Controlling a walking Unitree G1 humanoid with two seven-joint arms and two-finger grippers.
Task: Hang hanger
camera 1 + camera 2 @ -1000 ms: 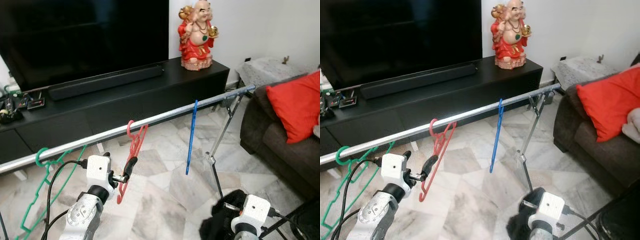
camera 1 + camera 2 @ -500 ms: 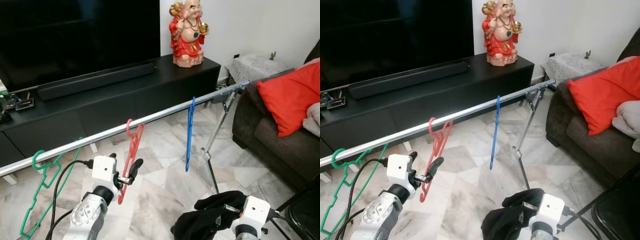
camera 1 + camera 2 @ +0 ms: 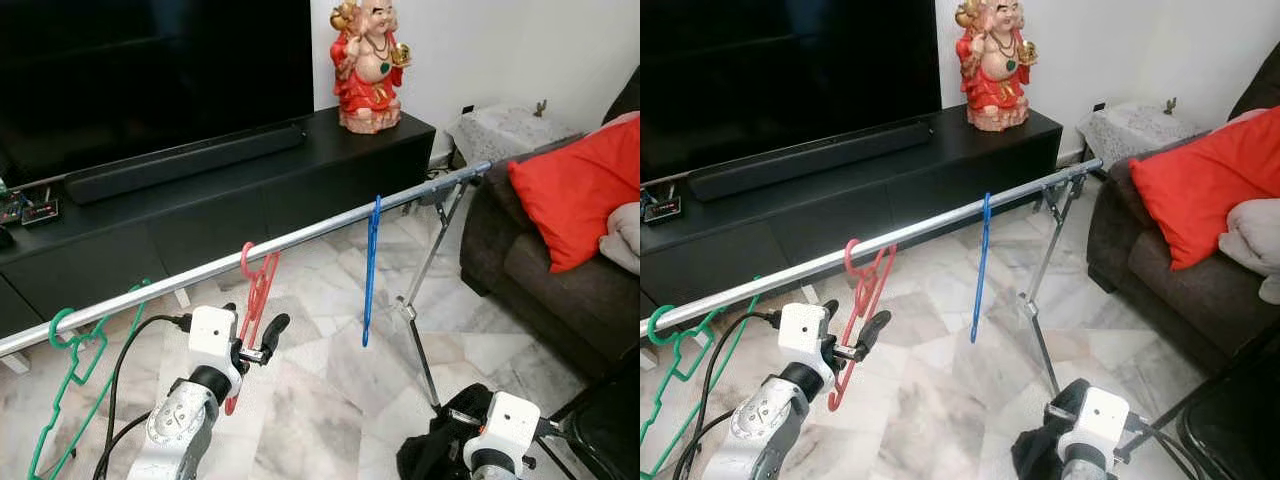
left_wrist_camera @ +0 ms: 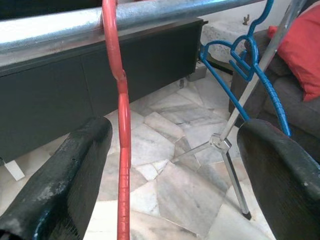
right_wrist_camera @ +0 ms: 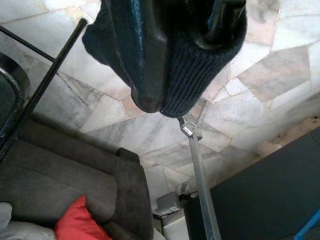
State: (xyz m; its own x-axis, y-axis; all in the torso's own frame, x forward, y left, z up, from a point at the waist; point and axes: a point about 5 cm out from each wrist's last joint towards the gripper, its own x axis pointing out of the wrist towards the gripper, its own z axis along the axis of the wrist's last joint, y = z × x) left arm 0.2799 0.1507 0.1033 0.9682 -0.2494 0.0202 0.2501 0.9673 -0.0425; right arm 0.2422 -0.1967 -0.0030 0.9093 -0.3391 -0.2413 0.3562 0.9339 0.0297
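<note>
A red hanger (image 3: 255, 290) hangs by its hook on the silver rail (image 3: 320, 231), between a green hanger (image 3: 70, 365) to its left and a blue hanger (image 3: 370, 270) to its right. My left gripper (image 3: 250, 318) is open just below the rail. In the left wrist view the red hanger's stem (image 4: 121, 150) stands between the wide-apart fingers (image 4: 75, 170), close to one of them, without clear contact. Low at the right, my right gripper (image 3: 450, 452) is shut on a dark knit cloth (image 5: 200, 75) that wraps its fingers.
Behind the rail stands a black TV console (image 3: 200, 205) with a soundbar (image 3: 185, 160), a large TV and a red statue (image 3: 367, 65). A dark sofa with a red cushion (image 3: 570, 190) is at the right. The rack's folding leg (image 3: 425, 320) reaches the marble floor; a black chair frame (image 3: 610, 430) is nearby.
The camera has shifted a little. The dark cloth in my right gripper, spread wide half a second ago, now hangs lower and bunched. My left gripper stays at the red hanger.
</note>
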